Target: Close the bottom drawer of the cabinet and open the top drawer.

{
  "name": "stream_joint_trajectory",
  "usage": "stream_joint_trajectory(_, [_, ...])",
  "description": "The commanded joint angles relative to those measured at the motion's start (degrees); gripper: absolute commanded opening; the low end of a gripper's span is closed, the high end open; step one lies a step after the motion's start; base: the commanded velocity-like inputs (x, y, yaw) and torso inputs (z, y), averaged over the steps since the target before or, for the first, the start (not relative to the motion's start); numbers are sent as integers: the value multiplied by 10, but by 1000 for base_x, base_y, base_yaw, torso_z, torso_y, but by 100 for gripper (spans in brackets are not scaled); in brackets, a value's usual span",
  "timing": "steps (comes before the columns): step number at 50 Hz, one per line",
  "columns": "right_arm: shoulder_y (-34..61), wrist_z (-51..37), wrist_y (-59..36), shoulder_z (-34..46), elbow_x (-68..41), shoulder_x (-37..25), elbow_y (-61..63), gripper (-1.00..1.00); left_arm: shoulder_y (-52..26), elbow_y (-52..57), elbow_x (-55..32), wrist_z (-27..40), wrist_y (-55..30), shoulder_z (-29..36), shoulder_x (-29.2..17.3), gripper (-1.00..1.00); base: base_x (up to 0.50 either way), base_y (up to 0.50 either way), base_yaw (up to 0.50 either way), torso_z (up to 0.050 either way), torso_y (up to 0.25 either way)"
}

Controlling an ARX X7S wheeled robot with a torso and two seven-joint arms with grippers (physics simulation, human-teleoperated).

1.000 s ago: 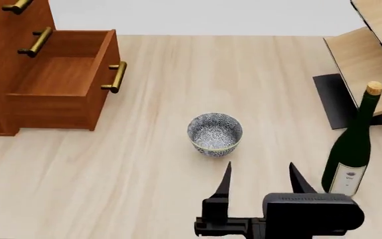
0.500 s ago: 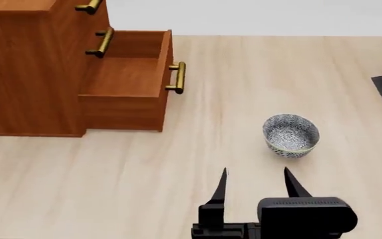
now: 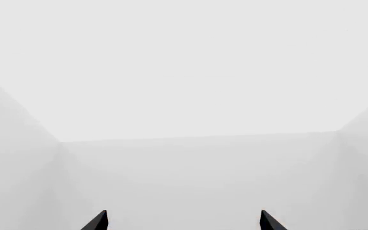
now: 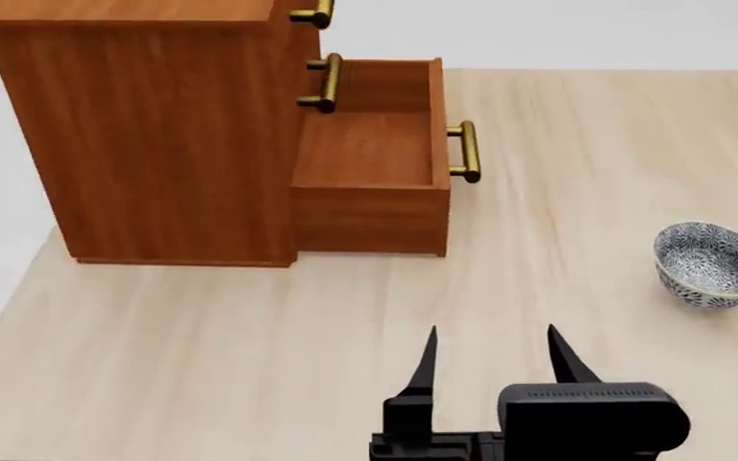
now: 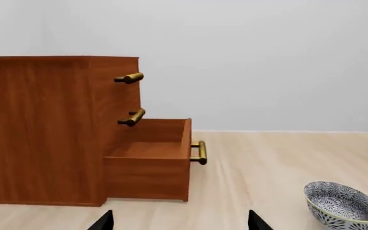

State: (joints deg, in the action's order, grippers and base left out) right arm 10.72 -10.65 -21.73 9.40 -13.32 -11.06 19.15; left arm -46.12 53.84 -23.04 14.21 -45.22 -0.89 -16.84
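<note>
The head view has swung leftward: the cabinet [image 4: 151,134] has slid from the left edge to fill the left half of the head view, the patterned bowl [image 4: 710,264] has drifted out to the right edge, and the green bottle and rack have dropped out of sight. That brings the whole cabinet into view, which I judge is the set-up for reaching its drawers; neither drawer has been touched yet.

From left to right in the head view: the cabinet stands at the left on the pale counter [image 4: 215,365], its front facing right. The top drawer [image 5: 110,76] is shut flush, and the middle one below it looks shut too. The bottom drawer [image 4: 369,163] is pulled well out, its open box extending rightward along the counter, so its long axis runs left-right and closing it means a push to the left. Its brass bar handle [image 4: 467,151] lies across that axis, running near to far.

The right tool [image 4: 490,357] hovers low and near, well apart from the drawer, fingers spread and empty. The left tool [image 3: 182,221] shows only two parted tips against blank grey, holding nothing.
</note>
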Motion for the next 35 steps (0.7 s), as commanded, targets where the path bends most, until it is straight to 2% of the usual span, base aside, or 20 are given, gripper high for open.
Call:
stream_joint_trajectory(1, [-3, -4, 8, -4, -7, -2, -4, 100, -4, -2, -4, 5, -2, 6, -2, 100, 0, 500, 0, 0, 0])
stream_joint_trajectory(19, [-9, -14, 12, -13, -19, -5, 0, 100, -6, 3, -15, 12, -5, 14, -2, 100, 0, 21, 0, 0, 0])
stream_joint_trajectory(35, [-8, -18, 13, -4, -18, -10, 0, 100, -3, 2, -23, 15, 2, 13, -5, 100, 269, 0, 0, 0, 0])
